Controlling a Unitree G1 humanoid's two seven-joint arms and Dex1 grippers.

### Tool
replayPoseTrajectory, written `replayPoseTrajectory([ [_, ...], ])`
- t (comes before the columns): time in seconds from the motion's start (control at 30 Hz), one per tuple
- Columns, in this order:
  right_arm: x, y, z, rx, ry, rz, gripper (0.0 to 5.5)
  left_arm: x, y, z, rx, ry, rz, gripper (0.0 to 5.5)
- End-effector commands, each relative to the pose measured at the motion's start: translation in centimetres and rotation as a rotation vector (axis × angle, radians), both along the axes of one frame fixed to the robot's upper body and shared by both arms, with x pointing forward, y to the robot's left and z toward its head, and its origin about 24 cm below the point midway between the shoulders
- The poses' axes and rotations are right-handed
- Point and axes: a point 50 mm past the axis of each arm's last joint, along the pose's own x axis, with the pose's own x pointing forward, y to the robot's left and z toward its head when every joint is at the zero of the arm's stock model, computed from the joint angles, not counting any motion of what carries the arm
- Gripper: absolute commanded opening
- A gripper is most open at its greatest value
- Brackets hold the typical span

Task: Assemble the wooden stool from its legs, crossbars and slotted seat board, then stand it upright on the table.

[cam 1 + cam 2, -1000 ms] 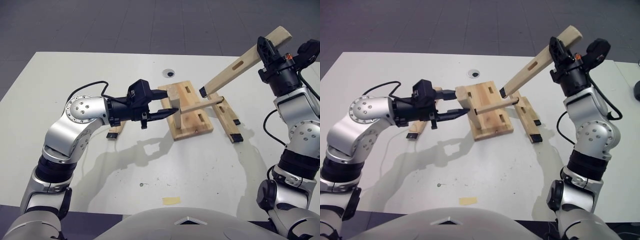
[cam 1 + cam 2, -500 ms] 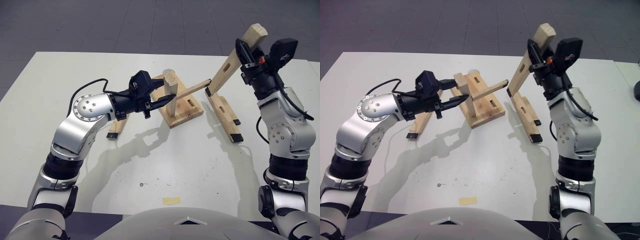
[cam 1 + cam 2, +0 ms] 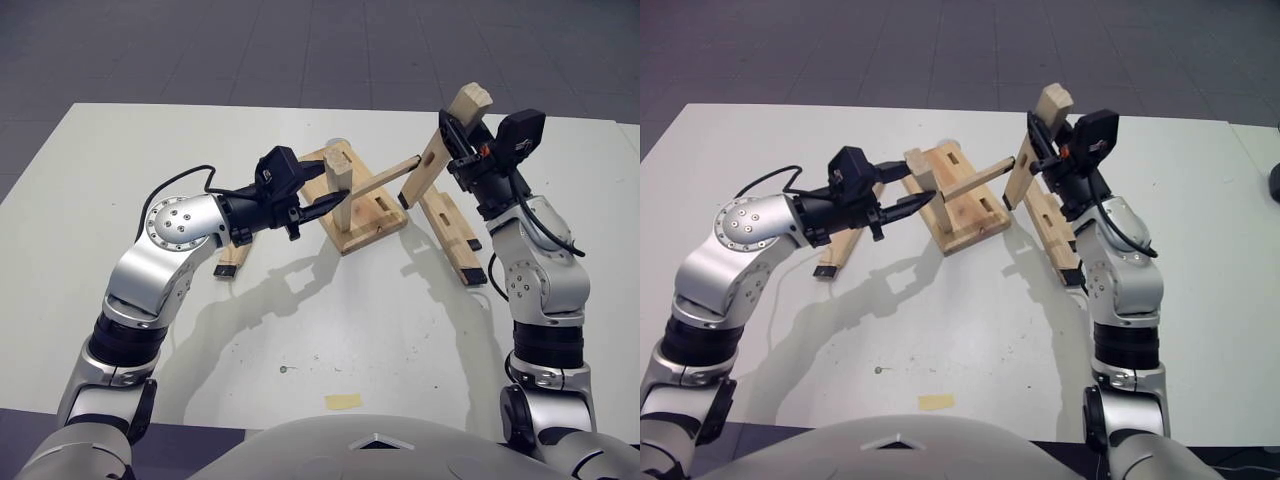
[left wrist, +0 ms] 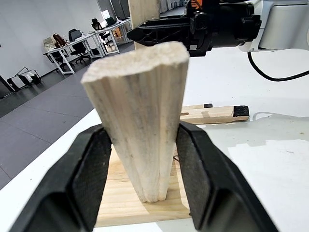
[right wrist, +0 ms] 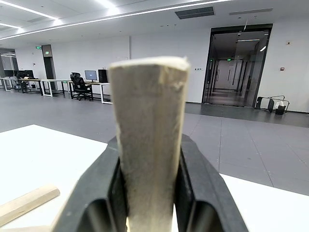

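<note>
Currently the half-built stool is found in the upper middle of the left eye view. The board lies on the counter, and a first leg is stood on its left part. That leg is clamped about midway down by the left end effector. In the left wrist view both pads are seen pressed flat on opposite faces of it. A second leg is held aloft at a slant at the right of the board, and the right end effector is closed on it near its top. A thin crossbar juts from the first leg, its right end still free of the second leg; whether its other end is fully seated in the slot cannot be told. A third leg lies flat at the right of the board, and a fourth leg lies at the left, below the left arm.

The parts are judged to be light, rigid and dry, so little squeeze is needed and slip is unlikely on the flat faces. The crossbar is judged the weak member. Being slender, it could be bent, levered out or split at a joint if the two legs are twisted against each other. Hold is best taken on the legs' broad faces, clear of the slots, and the bar itself is best left untouched.
</note>
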Motion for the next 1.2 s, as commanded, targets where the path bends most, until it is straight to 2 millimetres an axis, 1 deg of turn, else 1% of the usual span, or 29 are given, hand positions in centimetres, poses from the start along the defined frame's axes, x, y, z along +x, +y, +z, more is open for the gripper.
replayPoseTrajectory([
  [0.03, 0.5, 1.1, 0.1, -0.005, -0.021, 0.036, 1.00, -0.6, 0.3, -3.6, 0.092, 0.161, 0.014, 2.03],
  [0.23, 0.9, 2.6, -0.2, 0.004, -0.035, 0.077, 1.00, -0.5, 0.1, -3.7, 0.086, 0.165, 0.020, 2.03],
  [0.43, 0.0, 3.1, -0.3, 0.013, -0.044, 0.140, 1.00, -0.5, 0.1, -4.1, 0.100, 0.167, 0.031, 2.03],
  [0.5, -0.6, 3.5, -0.1, 0.003, -0.066, 0.204, 1.00, -0.5, 0.0, -4.1, 0.099, 0.167, 0.032, 2.03],
  [0.6, -1.1, 3.8, 0.6, -0.020, -0.115, 0.248, 1.01, -0.4, -0.1, -4.2, 0.099, 0.166, 0.033, 2.03],
  [0.7, -1.3, 4.1, 1.7, -0.050, -0.178, 0.256, 1.01, -0.4, 0.0, -4.2, 0.104, 0.162, 0.036, 2.03],
  [0.8, -1.2, 3.9, 2.0, -0.056, -0.166, 0.244, 1.01, -0.2, 0.1, -4.2, 0.119, 0.152, 0.038, 2.03],
  [0.9, -1.1, 3.7, 1.5, -0.014, -0.086, 0.238, 1.01, -0.2, 0.1, -4.2, 0.122, 0.149, 0.040, 2.03],
  [1.03, -0.6, 3.3, 0.4, 0.087, 0.096, 0.238, 1.01, -0.2, 0.2, -4.3, 0.121, 0.149, 0.044, 2.03],
  [1.2, -0.4, 2.7, -0.8, 0.182, 0.251, 0.222, 1.01, -0.3, -0.1, -4.6, 0.125, 0.153, 0.039, 2.03],
])
